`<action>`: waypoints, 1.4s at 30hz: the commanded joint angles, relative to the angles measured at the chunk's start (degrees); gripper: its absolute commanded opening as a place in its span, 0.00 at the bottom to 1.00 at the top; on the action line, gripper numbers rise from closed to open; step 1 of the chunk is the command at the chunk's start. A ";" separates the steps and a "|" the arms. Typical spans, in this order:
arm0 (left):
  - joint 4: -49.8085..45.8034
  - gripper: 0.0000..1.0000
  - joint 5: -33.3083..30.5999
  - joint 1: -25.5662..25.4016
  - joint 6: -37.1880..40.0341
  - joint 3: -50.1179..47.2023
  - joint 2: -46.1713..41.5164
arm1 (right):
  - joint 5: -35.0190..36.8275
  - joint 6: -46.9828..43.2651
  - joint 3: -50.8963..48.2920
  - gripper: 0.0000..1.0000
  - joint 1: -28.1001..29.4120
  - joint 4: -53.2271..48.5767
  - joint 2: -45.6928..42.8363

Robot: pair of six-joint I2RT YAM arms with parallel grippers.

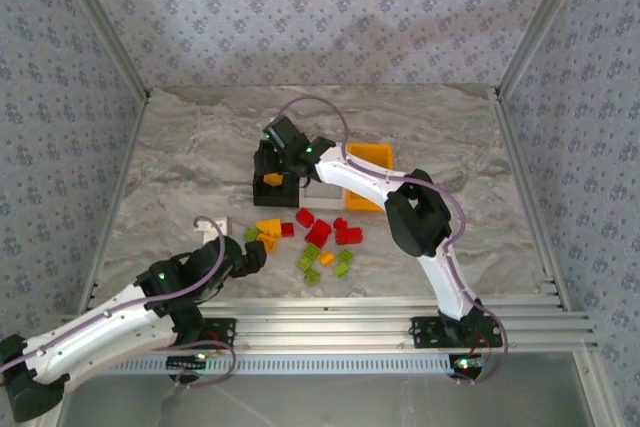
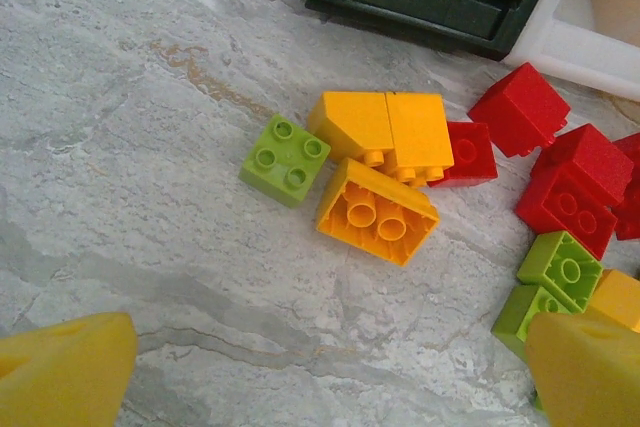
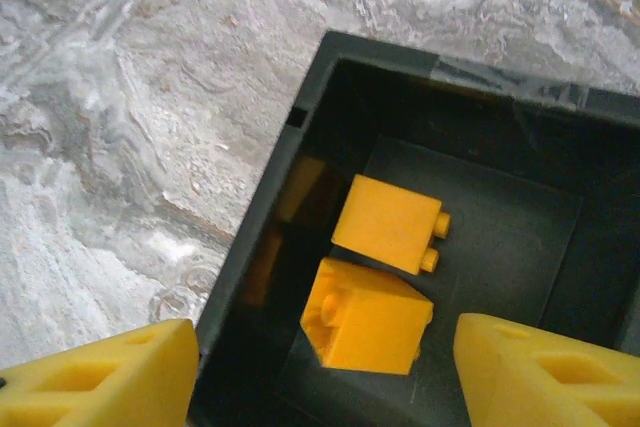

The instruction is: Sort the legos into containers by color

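Legos (image 1: 320, 239) lay loose in a mixed pile on the bench (image 1: 180, 147), red, orange and green together. Left tool (image 2: 320, 387) hung low at the pile's near-left edge, fingers (image 2: 60, 372) spread wide, nothing between them. Just ahead of it sat a green brick (image 2: 285, 157), close beside three orange bricks (image 2: 385, 127), one of them flipped hollow side up. Red bricks (image 2: 575, 187) lay to their right.

Right tool (image 3: 320, 377) hovered over the black bin (image 3: 260, 247), released and empty, one finger above the bench outside the bin's wall, the other above its floor. Two orange bricks (image 3: 390, 222) rested in the bin, touching, directly below the gap. White bin (image 2: 580, 42) stood against the black bin's right side, with the orange bin (image 1: 372, 159) beyond that.
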 commanded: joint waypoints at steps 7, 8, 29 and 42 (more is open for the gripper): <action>5.55 0.99 2.22 0.94 7.05 3.32 6.08 | 2.24 3.20 -18.13 0.73 1.11 8.72 -18.88; 6.35 0.99 2.27 1.03 8.04 4.30 8.63 | 2.84 3.68 -21.55 0.73 1.33 9.61 -21.39; 20.34 0.76 3.10 5.24 17.83 12.41 44.89 | 9.04 7.83 -50.20 0.74 2.25 13.24 -43.76; 22.95 0.68 3.33 5.33 16.29 10.44 50.10 | 9.41 8.28 -52.13 0.75 1.00 13.34 -45.80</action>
